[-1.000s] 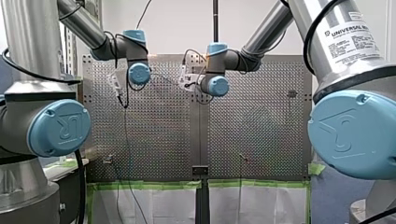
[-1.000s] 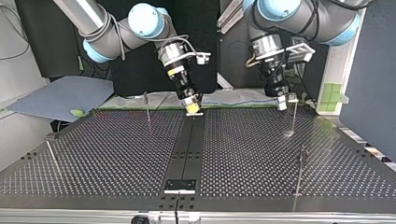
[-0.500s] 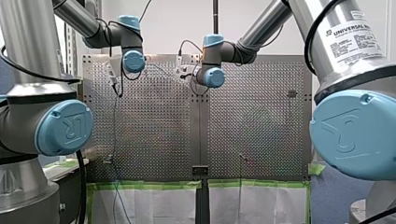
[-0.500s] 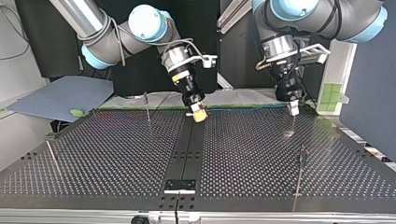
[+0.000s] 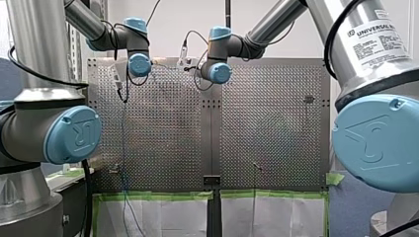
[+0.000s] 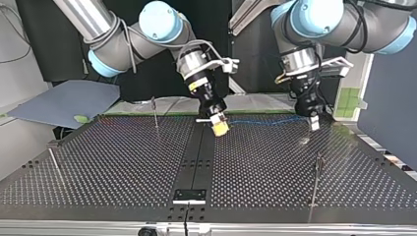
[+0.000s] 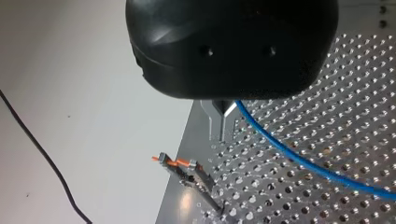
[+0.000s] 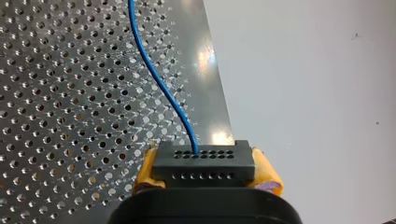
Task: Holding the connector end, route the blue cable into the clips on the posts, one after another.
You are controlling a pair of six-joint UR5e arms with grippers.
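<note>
In the front view, the left hand (image 5: 121, 91) is seen up over the far part of the counter (image 5: 272, 123). The right hand (image 5: 187, 63) is seen over the counter's far edge, near its dark middle strip (image 5: 211, 148). The blue cable (image 5: 123, 148) is seen only as a thin line. It runs from the left hand across the counter to its near edge. From here it can be told that the hands are apart.

In the top view, more of the cable is shown. It is pulled almost straight from one hand to the other, just above the counter's edge by the arms. The right hand is held low beside the counter's middle strip, and its yellow pads (image 6: 221, 129) can be seen. A thin post (image 6: 154, 110) is stood on the counter.

In the left wrist view, the left hand's metal fingers (image 7: 219, 123) are seen from close by. They are pressed together on the cable, which is led away over the counter's holes. A clip (image 7: 182, 169) with an orange bit is seen at the counter's edge.

Only in the right wrist view is the black connector (image 8: 203, 161) seen well. It is clamped between the yellow pads. The cable comes out of it and goes off over the counter near its edge.
</note>
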